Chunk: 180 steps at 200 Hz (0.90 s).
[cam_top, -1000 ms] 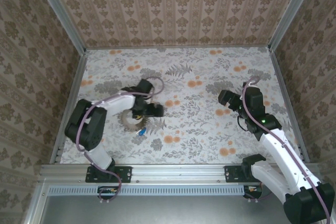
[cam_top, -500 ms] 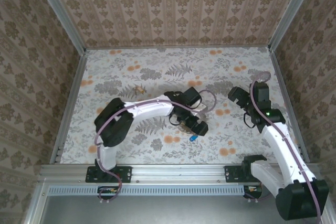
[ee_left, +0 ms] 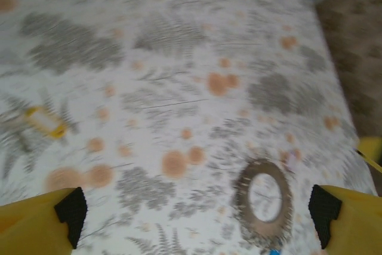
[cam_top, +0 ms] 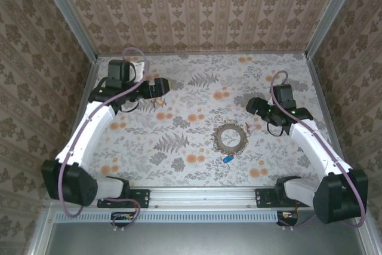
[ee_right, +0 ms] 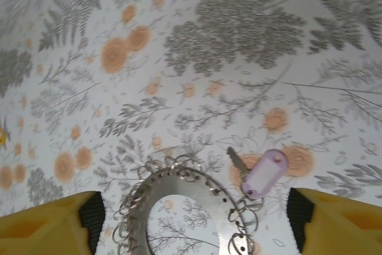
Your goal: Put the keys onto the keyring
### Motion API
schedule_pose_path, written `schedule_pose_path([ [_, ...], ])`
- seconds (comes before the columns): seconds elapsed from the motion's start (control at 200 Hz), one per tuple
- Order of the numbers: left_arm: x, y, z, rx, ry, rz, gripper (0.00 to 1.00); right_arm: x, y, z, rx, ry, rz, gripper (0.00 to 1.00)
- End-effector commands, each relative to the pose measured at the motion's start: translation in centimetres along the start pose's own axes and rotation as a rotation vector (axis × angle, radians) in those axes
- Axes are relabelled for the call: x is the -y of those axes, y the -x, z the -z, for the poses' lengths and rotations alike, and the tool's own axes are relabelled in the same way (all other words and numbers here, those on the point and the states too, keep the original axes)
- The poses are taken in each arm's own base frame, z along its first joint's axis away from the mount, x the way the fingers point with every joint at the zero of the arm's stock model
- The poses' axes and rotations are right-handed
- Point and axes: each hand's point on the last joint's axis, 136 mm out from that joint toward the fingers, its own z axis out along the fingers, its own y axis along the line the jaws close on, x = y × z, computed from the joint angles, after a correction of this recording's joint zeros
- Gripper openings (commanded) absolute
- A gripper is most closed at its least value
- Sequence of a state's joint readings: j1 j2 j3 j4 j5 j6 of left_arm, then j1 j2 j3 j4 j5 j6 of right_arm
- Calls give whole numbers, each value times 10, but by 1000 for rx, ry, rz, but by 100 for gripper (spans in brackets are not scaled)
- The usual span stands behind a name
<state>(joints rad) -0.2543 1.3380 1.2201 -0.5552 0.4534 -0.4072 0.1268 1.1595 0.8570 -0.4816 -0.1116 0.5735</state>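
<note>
The keyring [cam_top: 230, 138], a flat grey toothed loop, lies on the floral table right of centre. The blue-headed key [cam_top: 227, 159] rests just in front of it, and the lilac-headed key [cam_top: 249, 127] lies at its right edge. The brass key [cam_top: 159, 103] lies far left. My right gripper [cam_top: 253, 111] hovers open just behind the lilac key. In the right wrist view the keyring [ee_right: 197, 186] and the lilac key [ee_right: 262, 173] lie between the open right gripper [ee_right: 196, 219]. My left gripper [cam_top: 160, 86] is open above the brass key [ee_left: 43, 122]; the left gripper [ee_left: 198, 219] faces the keyring [ee_left: 264, 198].
Patterned walls [cam_top: 197, 10] close in the table at the back and both sides. A metal rail [cam_top: 197, 195] runs along the near edge, by the arm bases.
The left arm carried the keyring from the left side to right of centre, let it go and swung back to the far left. The right gripper shifted slightly toward the ring.
</note>
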Motion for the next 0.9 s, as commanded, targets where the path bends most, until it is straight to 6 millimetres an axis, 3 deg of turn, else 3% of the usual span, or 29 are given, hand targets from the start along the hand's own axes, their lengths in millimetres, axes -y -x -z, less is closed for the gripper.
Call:
schedule_pose_path([
  [0.0,-49,-21,-28,-96,150,154,96,-22,8,3,7,61,50,76],
  [0.115,-69,-17,-51,-122,211,178,92,-20,-4,0,-33,47,28,65],
  [0.185,-70,-17,-61,-151,193,181,91,-16,-19,-2,-82,24,-14,61],
  [0.27,-60,-18,-65,-172,134,149,97,15,-59,5,-250,-157,-206,50],
  [0.395,-48,-24,-57,-177,89,19,100,18,-122,14,-499,-198,-403,45],
  [0.49,-27,-30,-55,-133,31,-133,100,17,-152,9,-539,-147,-558,44],
  [0.61,17,-42,-56,-29,-72,-434,100,24,-159,1,-489,-119,-656,35],
  [0.685,42,-62,-57,9,-126,-665,100,26,-156,-2,-469,-126,-634,34],
  [0.83,46,-79,-51,62,-155,-729,100,16,-151,-15,-525,-79,-352,34],
  [0.895,50,-84,-47,63,-164,-791,100,24,-145,-17,-499,-138,-193,29],
])
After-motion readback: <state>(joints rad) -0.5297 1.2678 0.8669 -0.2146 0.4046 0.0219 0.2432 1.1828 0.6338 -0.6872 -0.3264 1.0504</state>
